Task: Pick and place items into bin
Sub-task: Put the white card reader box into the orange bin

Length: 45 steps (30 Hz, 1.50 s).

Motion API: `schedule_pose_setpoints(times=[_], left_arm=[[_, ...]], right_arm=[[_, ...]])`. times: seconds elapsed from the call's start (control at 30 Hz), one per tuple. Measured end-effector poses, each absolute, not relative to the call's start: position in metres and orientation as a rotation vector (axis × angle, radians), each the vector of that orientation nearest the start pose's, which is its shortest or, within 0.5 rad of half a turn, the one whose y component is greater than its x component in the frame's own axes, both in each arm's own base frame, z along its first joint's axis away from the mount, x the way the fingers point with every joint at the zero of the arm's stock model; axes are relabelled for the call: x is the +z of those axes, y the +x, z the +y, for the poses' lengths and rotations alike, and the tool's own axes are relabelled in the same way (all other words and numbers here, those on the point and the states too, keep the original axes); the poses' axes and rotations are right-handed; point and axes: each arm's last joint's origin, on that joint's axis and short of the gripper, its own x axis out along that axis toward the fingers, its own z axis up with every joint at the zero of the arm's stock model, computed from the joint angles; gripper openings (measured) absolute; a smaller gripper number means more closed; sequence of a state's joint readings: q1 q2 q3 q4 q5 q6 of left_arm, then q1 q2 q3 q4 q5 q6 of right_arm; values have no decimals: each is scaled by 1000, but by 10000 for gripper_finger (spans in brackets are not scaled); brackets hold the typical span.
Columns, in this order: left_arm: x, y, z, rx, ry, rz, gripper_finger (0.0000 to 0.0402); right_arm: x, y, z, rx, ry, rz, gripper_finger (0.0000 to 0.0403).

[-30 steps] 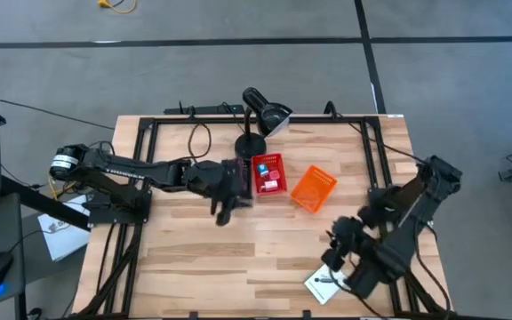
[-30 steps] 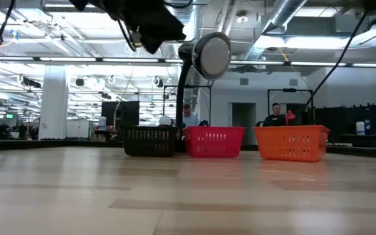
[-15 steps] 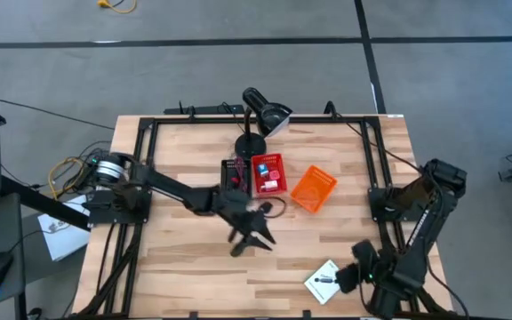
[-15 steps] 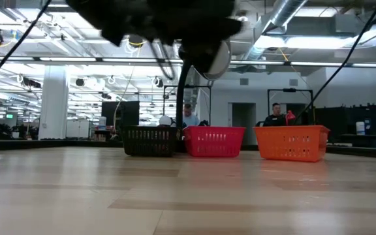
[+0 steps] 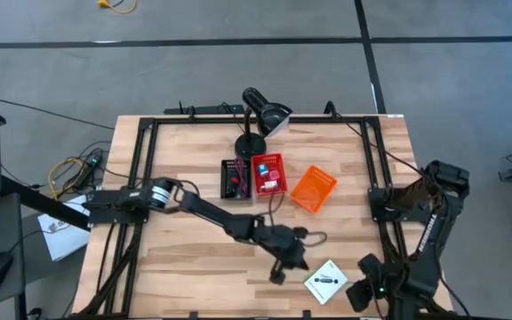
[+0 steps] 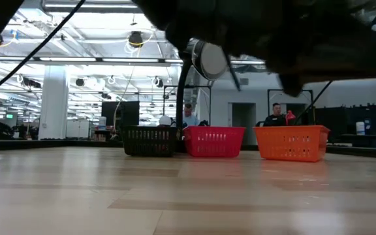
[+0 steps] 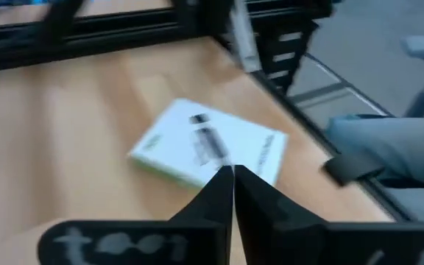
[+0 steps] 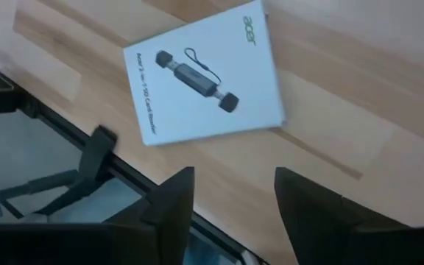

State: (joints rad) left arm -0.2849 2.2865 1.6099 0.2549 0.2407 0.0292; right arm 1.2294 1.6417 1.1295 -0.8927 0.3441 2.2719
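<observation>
Table (image 5: 185,276): light wood top, black frame rails, filling the centre of the high view.

Left arm: reaching from mid-left toward lower centre. Left gripper (image 5: 279,269) is hovering just left of the white box; in the left wrist view its fingers (image 7: 212,193) are lying pressed together, gripping nothing.

Right arm: folding back at the lower right corner. Right gripper (image 8: 230,193) is hanging beside the table's edge, fingers spread apart, nothing between them.

Desk lamp (image 5: 260,120): black, standing at upper centre.

3 baskets, sitting in a row below the lamp: black basket (image 5: 235,179), red basket (image 5: 269,174) holding red, white and blue items, orange basket (image 5: 314,188) turned at an angle.

White box (image 5: 324,282): flat, square, lying on the table at lower centre-right, near the edge. Lid is showing "acer" (image 8: 251,14), a drawing of a dark stick-like adapter with a cord, and a line reading partly "1 SD Card Reader".

2 people are showing far behind the baskets in the low view.
</observation>
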Motion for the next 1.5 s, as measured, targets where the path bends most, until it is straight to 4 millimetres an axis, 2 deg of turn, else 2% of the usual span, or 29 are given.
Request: schedule_pose_setpoints(times=[0.17,0.3,0.5,0.77,0.9,1.03,1.13,1.3,1.5], left_arm=[[153,498,-181,-648,157,441,0],[139,501,-193,-643,220,526,0],[141,509,-188,-541,174,524,0],[140,507,-192,-546,179,528,0],[140,506,-193,-549,182,528,0],[140,507,-192,-546,181,535,0],[138,506,-190,-544,182,557,0],[138,506,-191,-545,182,558,0],[135,505,-188,-544,193,594,0]], right_arm=[[193,102,283,-617,915,1025,197],[171,103,293,-634,875,1008,206],[147,107,303,-648,856,1000,212],[141,109,302,-667,842,989,212],[141,122,305,-636,905,987,212],[144,146,312,-490,945,997,211],[144,161,305,-498,916,992,207],[144,182,291,-507,841,1093,197],[145,191,285,-502,791,1074,186]])
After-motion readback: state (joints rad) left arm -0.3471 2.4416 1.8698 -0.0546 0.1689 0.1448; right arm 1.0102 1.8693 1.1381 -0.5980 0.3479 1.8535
